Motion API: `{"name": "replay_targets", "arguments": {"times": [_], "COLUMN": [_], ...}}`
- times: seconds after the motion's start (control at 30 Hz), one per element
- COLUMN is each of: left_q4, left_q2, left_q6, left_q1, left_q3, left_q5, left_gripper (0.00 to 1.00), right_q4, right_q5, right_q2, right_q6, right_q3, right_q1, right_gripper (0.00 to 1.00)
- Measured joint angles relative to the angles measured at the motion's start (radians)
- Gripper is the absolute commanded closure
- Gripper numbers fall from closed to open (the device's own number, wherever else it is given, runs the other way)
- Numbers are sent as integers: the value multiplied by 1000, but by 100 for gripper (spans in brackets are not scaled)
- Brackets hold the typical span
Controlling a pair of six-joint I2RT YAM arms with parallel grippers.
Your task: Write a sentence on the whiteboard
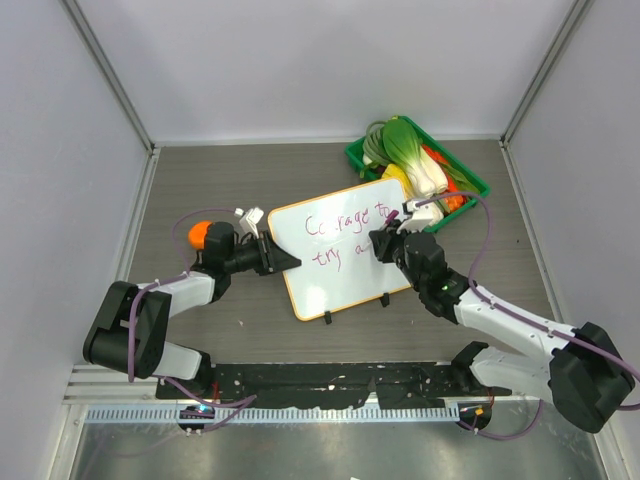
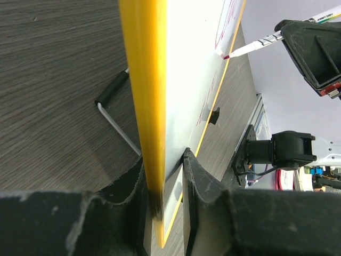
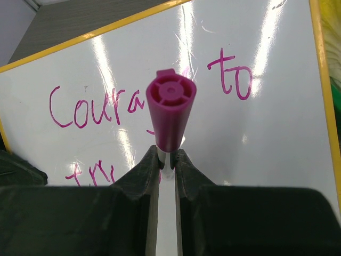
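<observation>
Both engaged: left end effector [image 1: 289, 263] clamps whiteboard [image 1: 345, 280], right end effector [image 3: 168, 158] holds marker [image 3: 170, 109].

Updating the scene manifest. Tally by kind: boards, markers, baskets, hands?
whiteboard: 1
marker: 1
basket: 1
hands: 2 (left hand, right hand)
Total: 5

On my right wrist feed, the right gripper [image 3: 168, 160] pinches a purple marker [image 3: 170, 106], whose butt end faces the lens. Behind it lies the whiteboard [image 3: 277, 160] in its yellow-orange frame. Of the sentence [image 3: 90, 109] I read "Coura", cut off by the marker, then "to", with "tr" on a second line.
</observation>
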Motion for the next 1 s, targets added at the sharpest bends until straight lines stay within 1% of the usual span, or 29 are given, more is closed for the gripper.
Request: {"name": "replay_targets", "arguments": {"times": [0.37,0.67,1.0], "left_q4": [0,0,0], "left_q2": [0,0,0], "left_q6": [0,0,1], "left_q1": [0,-1,-2], "left_q3": [0,1,1], "left_q5": [0,0,-1], "left_gripper": [100,100,100], "right_q4": [-18,-24,-31], "right_q5": [2,42,49], "right_q2": [-3,-29,24], "right_q6": [-1,-10,-8], "right_q3": [12,50,56], "right_q1": [0,-1,-13], "right_gripper": [99,99,99]}}
